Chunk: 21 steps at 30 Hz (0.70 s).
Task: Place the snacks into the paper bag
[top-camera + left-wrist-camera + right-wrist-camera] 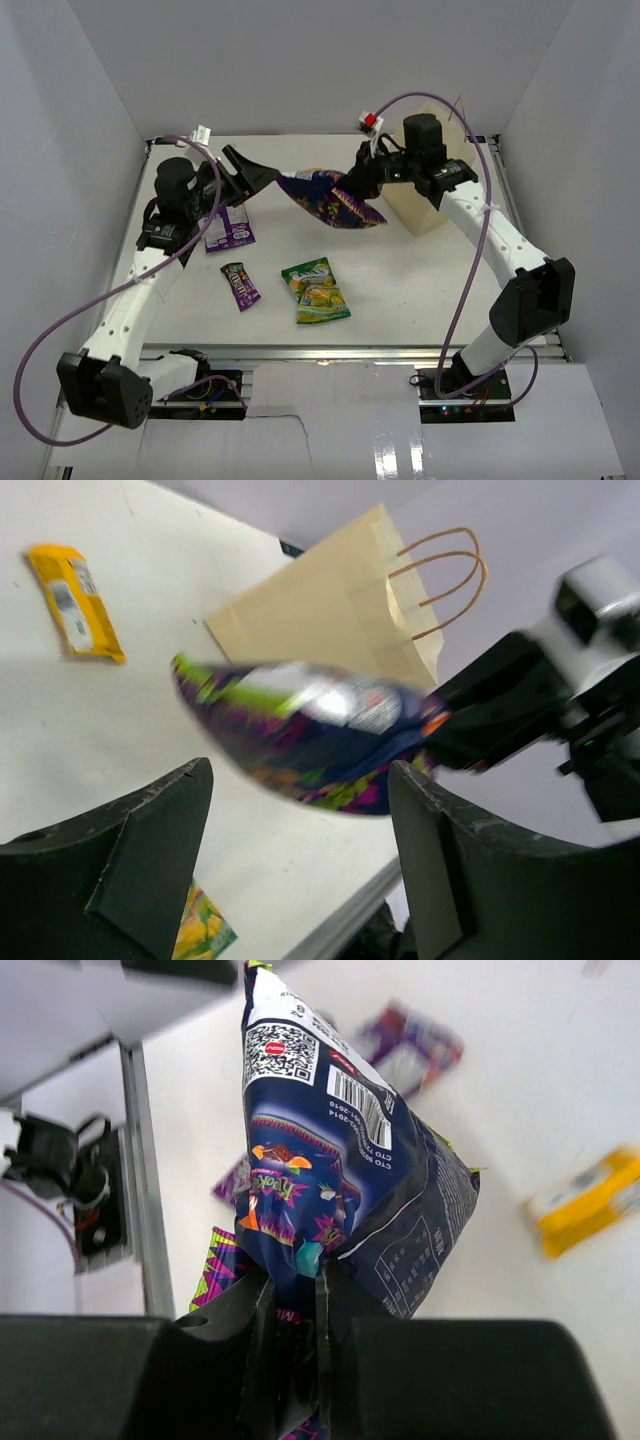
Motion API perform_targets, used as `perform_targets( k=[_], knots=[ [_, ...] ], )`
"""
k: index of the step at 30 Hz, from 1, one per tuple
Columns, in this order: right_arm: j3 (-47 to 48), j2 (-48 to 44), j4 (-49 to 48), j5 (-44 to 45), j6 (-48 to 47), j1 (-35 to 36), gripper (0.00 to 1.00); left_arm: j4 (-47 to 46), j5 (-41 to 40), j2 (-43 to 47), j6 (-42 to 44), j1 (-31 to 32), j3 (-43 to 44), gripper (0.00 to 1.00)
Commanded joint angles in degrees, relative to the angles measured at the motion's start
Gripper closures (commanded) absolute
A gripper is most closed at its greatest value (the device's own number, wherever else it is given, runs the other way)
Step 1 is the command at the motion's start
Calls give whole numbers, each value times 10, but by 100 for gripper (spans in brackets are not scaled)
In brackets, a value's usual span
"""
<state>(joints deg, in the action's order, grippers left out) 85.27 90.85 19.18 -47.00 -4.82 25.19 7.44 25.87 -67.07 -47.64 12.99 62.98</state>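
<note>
My right gripper (pixel 362 180) (pixel 320 1290) is shut on one end of the dark blue-purple chip bag (pixel 330 198) (pixel 340 1160) (pixel 310 730), holding it in the air above the table. To the left, my left gripper (pixel 250 175) (pixel 300 830) is open, with nothing between its fingers; the chip bag hangs just beyond its tips. The tan paper bag (pixel 410 210) (pixel 330 610) stands upright behind my right arm, partly hidden by it. On the table lie two purple candy packs (pixel 230 230) (pixel 240 285), green-yellow packs (pixel 315 290) and a yellow-orange bar (pixel 75 600).
White walls close in the table on three sides. A metal rail (pixel 340 350) runs along the near table edge. Purple cables (pixel 470 270) loop from both arms.
</note>
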Motion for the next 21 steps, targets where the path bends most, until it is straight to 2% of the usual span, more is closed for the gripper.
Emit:
perform_targets(
  k=[1,4,7,12,21],
  knots=[
    [109,-33,-121,-106,41,-27,92,56,-50,75,62,-6,-49,19],
    [175,-23,-144,-99,68,-45,92,58,-57,118,57,-9,-90,18],
    [247,-8,-170,-75,99,-96,92,68,-67,144,58,-9,-130,18],
    [363,31,-219,-27,141,-169,92,85,-80,161,69,-10,-149,18],
    [416,59,-256,24,157,-269,92,89,-81,164,73,-10,-177,18]
  ],
)
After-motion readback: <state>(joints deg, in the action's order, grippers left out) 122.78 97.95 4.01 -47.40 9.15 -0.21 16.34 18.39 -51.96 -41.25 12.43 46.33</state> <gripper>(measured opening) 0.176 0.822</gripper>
